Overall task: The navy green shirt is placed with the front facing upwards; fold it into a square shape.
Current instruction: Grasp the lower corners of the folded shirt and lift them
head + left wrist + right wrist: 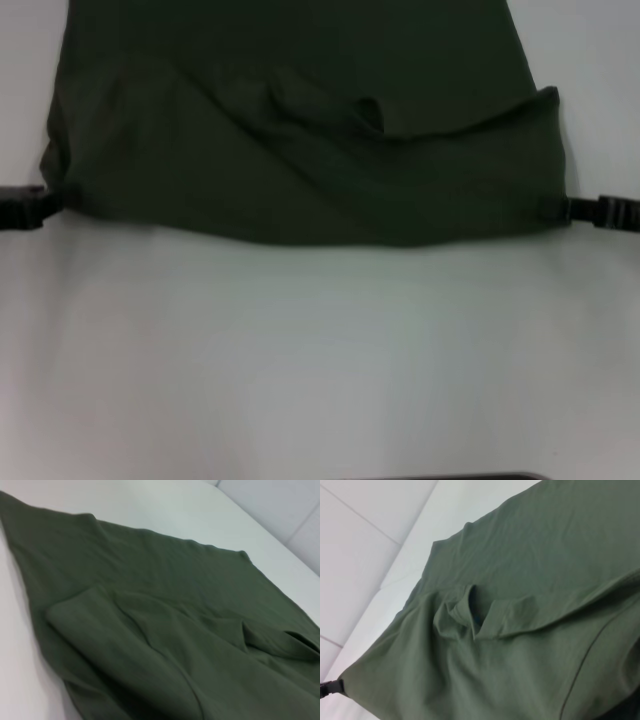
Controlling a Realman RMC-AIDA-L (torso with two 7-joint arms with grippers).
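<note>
1. You see the navy green shirt (300, 140) lying on the white counter (320, 350), between the two grippers, with its near part folded over so that a second layer rests on the rest of the cloth.
2. The left gripper (25, 208) is at the left corner of this folded near edge. Its jaws touch the cloth there and are clenched on it.
3. The right gripper (605, 212) is at the opposite corner of the same edge. Its jaws also meet the cloth, and they are grasping it.
4. Between the two pairs of jaws the near edge sags in a shallow curve toward the robot.
5. On the folded layer, about midway between the jaws and a little beyond them, the neck opening (368, 110) shows as a small dark pocket, with wrinkles around it.
6. In the right wrist view you see a small blue spot inside this neck opening (476, 617); the left gripper (329, 687) shows at the far corner of the cloth.
7. In the left wrist view the folded layer (165, 645) lies loose and wrinkled over the flat layer.
</note>
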